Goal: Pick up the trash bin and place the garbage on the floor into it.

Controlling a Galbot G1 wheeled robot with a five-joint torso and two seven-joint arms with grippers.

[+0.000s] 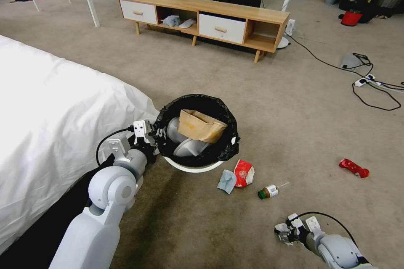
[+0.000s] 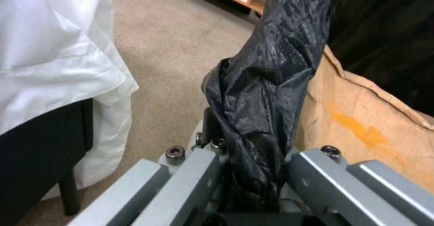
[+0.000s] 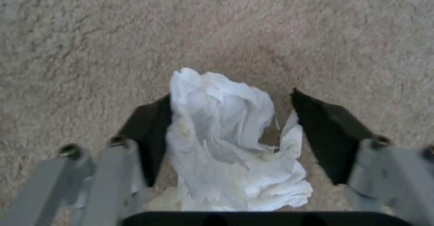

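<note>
— Where the left gripper (image 1: 156, 138) bites, what exactly is between its fingers?

— The rim of the trash bin (image 1: 198, 167), black liner and all. In the left wrist view the bunched black bag (image 2: 262, 94) runs straight down between the two grey fingers (image 2: 190, 182), which are closed narrow on it. The bin is tilted, its mouth turned toward the head camera, and a brown paper bag (image 1: 200, 125) lies inside, just past the fingertips.

— And the right gripper (image 1: 284, 232)?

— Low over the carpet (image 1: 294, 105). A crumpled white tissue (image 3: 230, 144) sits between its dark fingertips (image 3: 328, 134); one pad touches the tissue, the other stands a little apart from it, so the fingers are spread around it, not pinched.

— What lies between the two grippers?

— Just beside the bin's lower rim, a light blue mask (image 1: 227, 181) touching a red-white packet (image 1: 244, 173). Nearer the right gripper, a green-capped bottle (image 1: 268, 192) on its side.

— Anything farther out?

— A red wrapper (image 1: 354, 168) well apart from both. The white bedsheet (image 1: 50, 117) hangs close behind the left gripper, and a wooden TV cabinet (image 1: 206, 19) stands far beyond the bin.
</note>
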